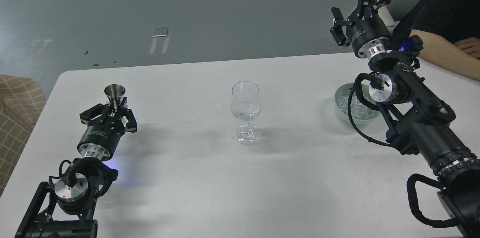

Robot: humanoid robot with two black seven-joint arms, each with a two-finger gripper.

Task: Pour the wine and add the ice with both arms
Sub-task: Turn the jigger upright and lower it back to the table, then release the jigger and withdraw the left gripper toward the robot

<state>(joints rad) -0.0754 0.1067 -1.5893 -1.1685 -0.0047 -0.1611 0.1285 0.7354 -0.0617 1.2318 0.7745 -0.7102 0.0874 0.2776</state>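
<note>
A clear stemmed wine glass (pixel 245 107) stands upright at the table's middle, with something clear low in its bowl. My left gripper (pixel 115 107) is at the table's left, low over the surface, shut on the waist of a small steel measuring cup (pixel 114 91) that stands upright between its fingers. A pale green bowl (pixel 338 107) at the right holds clear ice cubes (pixel 348 105), partly hidden behind my right arm. My right gripper (pixel 354 7) is open and empty, raised high above and behind the bowl.
The white table (pixel 210 178) has its far edge just behind the cup and the bowl. A person's bare forearm (pixel 444 55) rests on the table's far right corner. A checked seat (pixel 17 107) stands off the left edge.
</note>
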